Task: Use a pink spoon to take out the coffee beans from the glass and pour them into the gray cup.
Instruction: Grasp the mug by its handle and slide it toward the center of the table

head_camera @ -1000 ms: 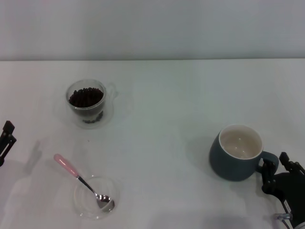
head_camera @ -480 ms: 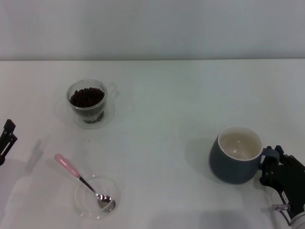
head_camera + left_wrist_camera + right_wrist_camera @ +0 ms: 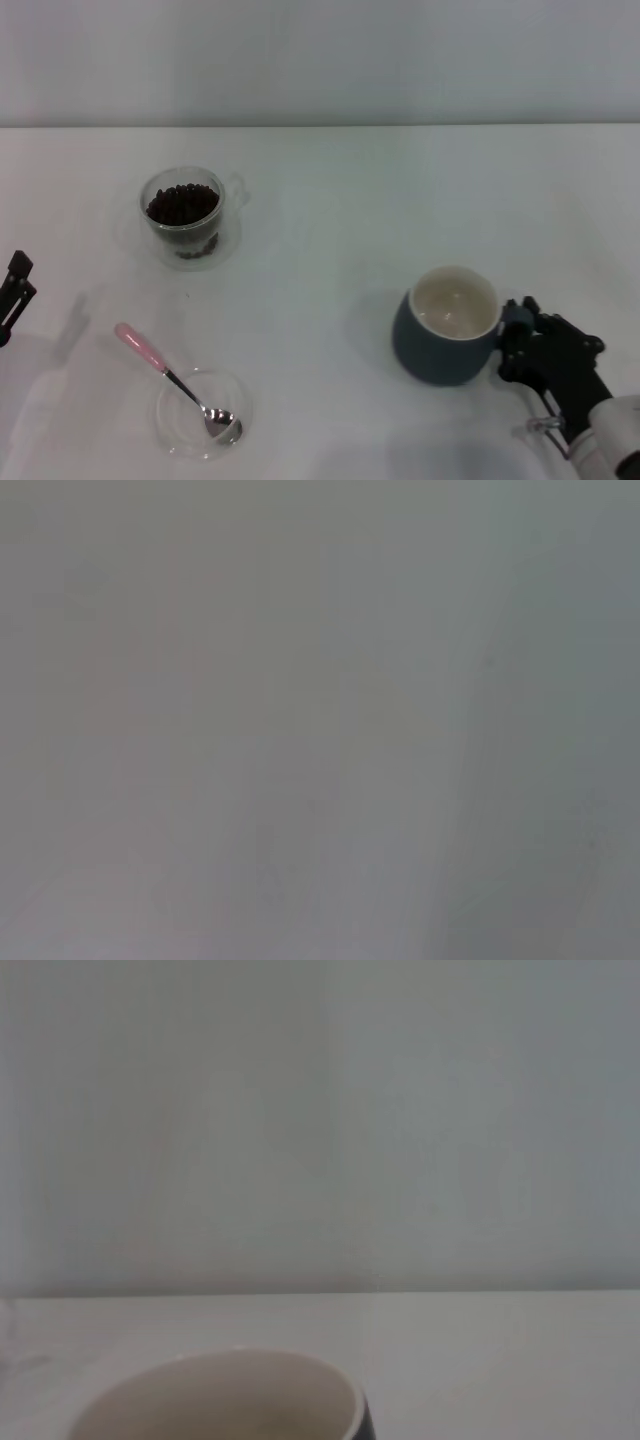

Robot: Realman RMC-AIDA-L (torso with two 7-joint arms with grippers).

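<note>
The gray cup (image 3: pixel 436 350) stands on the white table at the front right, its cream inside empty. My right gripper (image 3: pixel 518 338) is shut on its handle, which the fingers hide. The cup's rim also shows in the right wrist view (image 3: pixel 215 1395). The glass (image 3: pixel 182 215) with coffee beans (image 3: pixel 182 203) stands at the back left. The pink spoon (image 3: pixel 140 348) lies at the front left, its bowl resting in a shallow clear dish (image 3: pixel 232 395). My left gripper (image 3: pixel 12 285) is parked open at the left edge, away from everything. The left wrist view shows only blank grey.
The white table (image 3: pixel 330 220) reaches back to a pale wall. Open tabletop lies between the glass and the gray cup.
My right gripper has taken the gray cup's handle and slid the cup to the left, toward the table's middle. The left arm, the glass and the spoon have not moved.
</note>
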